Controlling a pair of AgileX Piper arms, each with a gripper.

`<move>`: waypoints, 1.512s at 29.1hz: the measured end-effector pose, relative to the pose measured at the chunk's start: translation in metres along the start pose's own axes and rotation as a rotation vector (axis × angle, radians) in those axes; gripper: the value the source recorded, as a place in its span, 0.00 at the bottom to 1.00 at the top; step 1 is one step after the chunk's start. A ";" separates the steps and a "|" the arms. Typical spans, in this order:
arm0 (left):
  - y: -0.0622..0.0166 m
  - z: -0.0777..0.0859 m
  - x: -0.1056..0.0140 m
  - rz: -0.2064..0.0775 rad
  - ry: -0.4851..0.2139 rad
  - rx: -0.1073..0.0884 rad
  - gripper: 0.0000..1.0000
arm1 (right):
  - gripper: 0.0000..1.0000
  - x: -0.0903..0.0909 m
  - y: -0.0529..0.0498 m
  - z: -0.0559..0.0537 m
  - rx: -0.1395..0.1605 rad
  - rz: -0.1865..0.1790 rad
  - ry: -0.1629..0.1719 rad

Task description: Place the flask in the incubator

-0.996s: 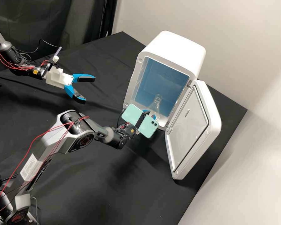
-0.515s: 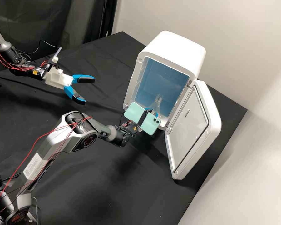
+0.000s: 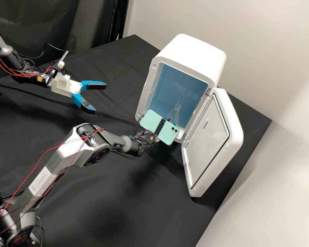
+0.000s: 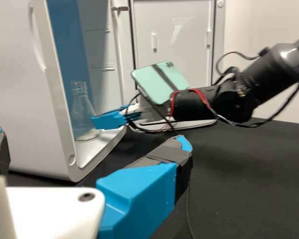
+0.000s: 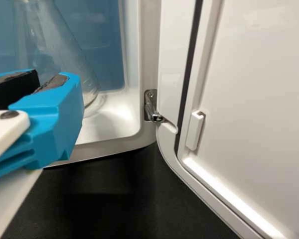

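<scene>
The right pincer point(image 4: 102, 120) holds the flask point(image 3: 178, 107) tight. The flask is upright, low down inside the incubator point(image 3: 192, 55) (its door point(image 3: 209, 144) hangs wide open). The left pincer point(image 3: 98, 96) is spread open above the counter point(image 3: 127, 192), well apart from them.

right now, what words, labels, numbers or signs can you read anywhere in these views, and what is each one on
No text here is legible enough to quote.
White sticker on the right arm, lower link: printed lines, too small to read.
Small white mark on the same arm's forearm: too small to read.
Faint marks on the blue back wall inside the incubator: too blurred to read.
</scene>
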 end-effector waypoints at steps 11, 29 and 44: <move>0.0004 0.001 0.001 0.002 -0.004 0.003 1.00 | 0.00 0.009 0.000 0.002 -0.005 -0.014 -0.030; 0.0004 0.001 0.001 0.002 -0.004 0.003 1.00 | 0.00 -0.010 -0.014 0.007 0.007 -0.056 -0.048; -0.0070 0.000 -0.005 -0.025 0.002 0.001 1.00 | 1.00 -0.102 -0.016 -0.003 0.056 -0.009 0.046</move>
